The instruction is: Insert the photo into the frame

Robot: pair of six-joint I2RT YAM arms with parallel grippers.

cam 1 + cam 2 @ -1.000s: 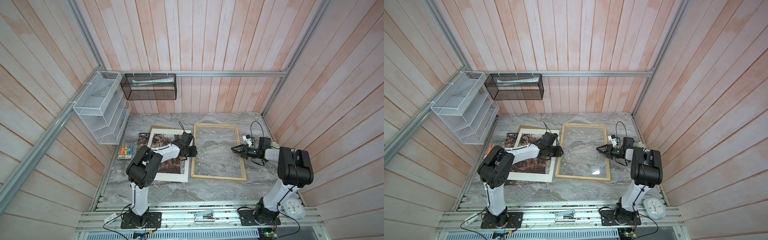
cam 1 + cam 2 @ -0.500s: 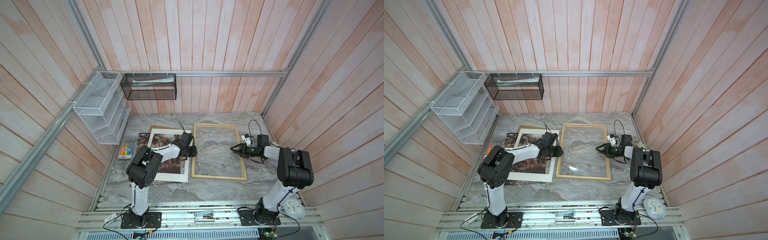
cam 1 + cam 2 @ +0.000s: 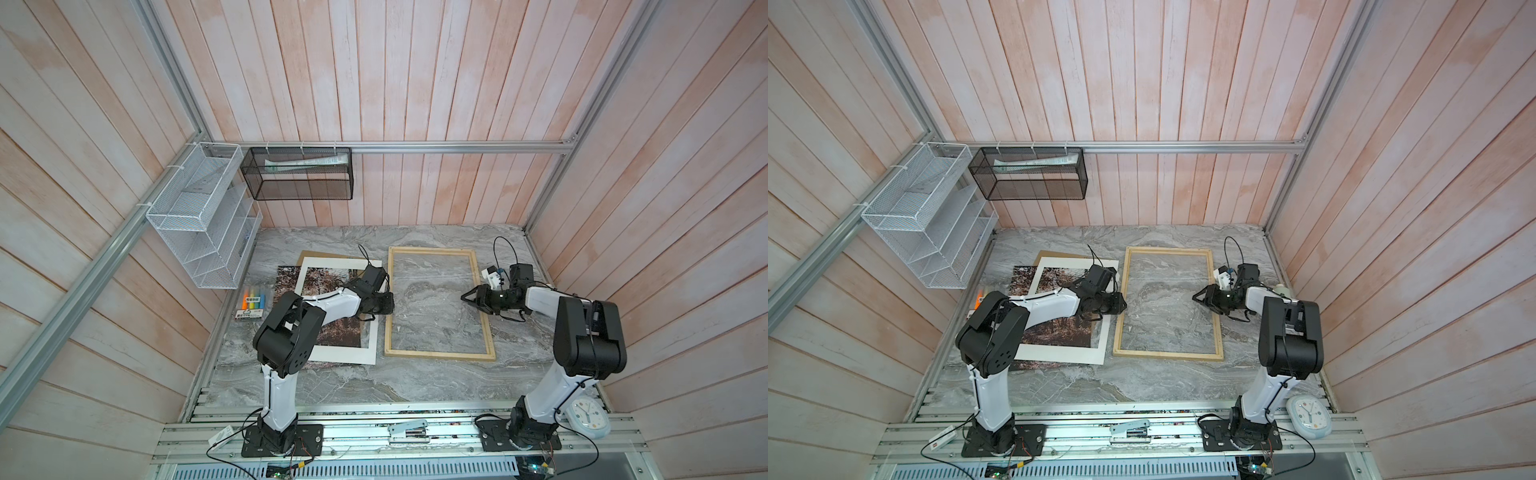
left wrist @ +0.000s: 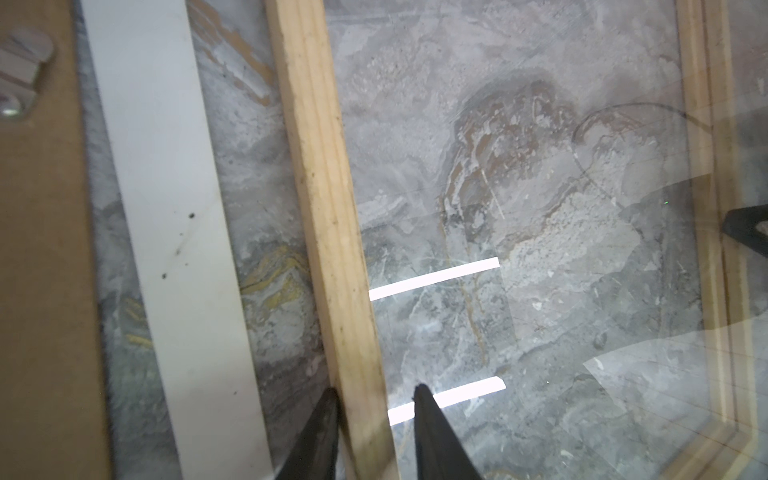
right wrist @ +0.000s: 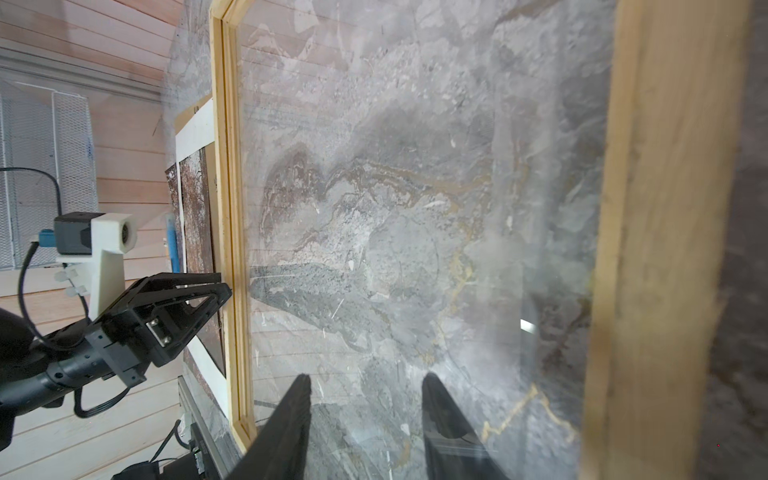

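Your left claw (image 4: 376,388) straddles the frame (image 3: 440,253) rail nearest the photo (image 3: 338,334), narrow, not clamped. Your right claw (image 5: 365,378) hangs parted, empty, over the frame's glass. The photo lies beside the frame, under the white mat (image 3: 340,355).

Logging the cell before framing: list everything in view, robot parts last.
frame: one, pale wood, table centre
photo: one, autumn brown, under mat
mat: one, white, left of frame
backing board: one, brown, under mat
marker pack: one, multicoloured, table's left edge
wire rack: one, white, left wall
mesh basket: one, black, back wall
clock: one, white, front right
stapler: one, grey, front rail
table: one, grey marble, underneath
left gripper: one, black, open astride frame's mat-side bar
right gripper: one, black, open over frame's glass
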